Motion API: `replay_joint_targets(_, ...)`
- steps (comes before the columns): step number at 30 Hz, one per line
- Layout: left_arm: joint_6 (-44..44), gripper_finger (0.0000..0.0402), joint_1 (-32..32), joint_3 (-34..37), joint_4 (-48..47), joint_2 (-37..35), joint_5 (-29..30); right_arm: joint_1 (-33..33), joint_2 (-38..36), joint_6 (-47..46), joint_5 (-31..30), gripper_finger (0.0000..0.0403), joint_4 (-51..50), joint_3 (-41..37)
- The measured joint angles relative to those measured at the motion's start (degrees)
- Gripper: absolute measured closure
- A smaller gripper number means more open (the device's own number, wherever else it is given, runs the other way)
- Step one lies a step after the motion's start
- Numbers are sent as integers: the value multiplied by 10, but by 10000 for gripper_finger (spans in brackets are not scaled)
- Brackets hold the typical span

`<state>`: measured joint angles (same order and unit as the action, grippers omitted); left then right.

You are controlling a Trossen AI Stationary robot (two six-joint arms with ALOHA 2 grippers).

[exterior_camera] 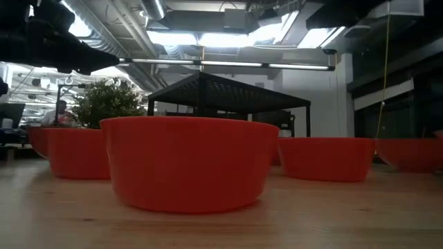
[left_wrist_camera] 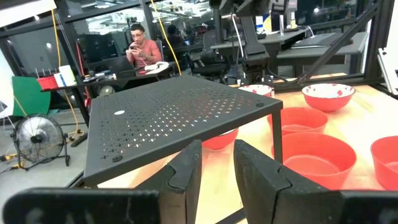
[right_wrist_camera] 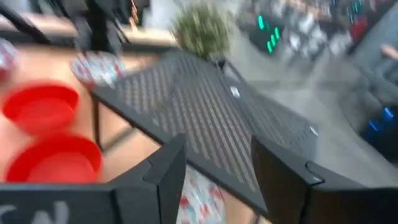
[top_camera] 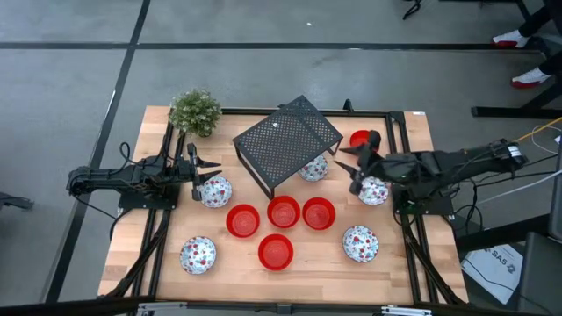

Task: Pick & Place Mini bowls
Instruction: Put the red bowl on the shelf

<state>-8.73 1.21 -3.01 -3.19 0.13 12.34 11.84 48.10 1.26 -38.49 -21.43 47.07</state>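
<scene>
Several mini bowls stand on the wooden table (top_camera: 158, 263). Red ones cluster at the middle (top_camera: 283, 211), and one red bowl (top_camera: 360, 139) sits far right. Speckled white ones are spread around (top_camera: 198, 254), (top_camera: 360, 243). One speckled bowl (top_camera: 216, 190) lies just near of my left gripper (top_camera: 207, 167), which is open and level at the table's left; nothing is between its fingers (left_wrist_camera: 186, 171). My right gripper (top_camera: 345, 159) hangs open above the table's right part, beside a speckled bowl (top_camera: 373, 190), pointing toward the rack. It is empty in the right wrist view (right_wrist_camera: 217, 177).
A black perforated rack (top_camera: 285, 143) stands at the far middle, with a speckled bowl (top_camera: 313, 168) partly under it. A small green plant (top_camera: 195, 111) sits at the far left corner. In the left wrist view a seated person (left_wrist_camera: 142, 46) shows beyond the table.
</scene>
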Motion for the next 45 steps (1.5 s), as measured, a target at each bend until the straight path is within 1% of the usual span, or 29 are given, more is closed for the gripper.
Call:
replay_joint_targets(4,0,313,0,0,0,0,0,0,77,-83,-8,224,-141,132)
replay_joint_targets(9,0,313,0,0,0,0,0,0,148,-141,-5,224,-301,264)
replay_joint_targets(12,0,313,0,0,0,0,0,0,175,-187,-5,224,-376,310)
replay_joint_targets(16,0,313,0,0,0,0,0,0,192,-246,-3,224,-454,334)
replay_joint_targets(18,0,313,0,0,0,0,0,-3,196,-275,-3,224,-485,334)
replay_joint_targets(21,0,313,0,0,0,0,0,-16,204,-311,19,224,-544,333)
replay_joint_targets(24,0,313,0,0,0,0,0,-34,218,-330,25,224,-592,333)
replay_joint_targets(33,0,313,0,0,0,0,0,-117,265,-302,25,224,-603,328)
replay_joint_targets(35,0,313,0,0,0,0,0,-137,265,-311,21,224,-592,305)
replay_joint_targets(38,0,313,0,0,0,0,0,-159,250,-314,28,224,-561,246)
replay_joint_targets(43,0,313,0,0,0,0,0,-198,200,-314,96,224,-448,124)
replay_joint_targets(45,0,313,0,0,0,0,0,-213,185,-325,102,224,-414,84)
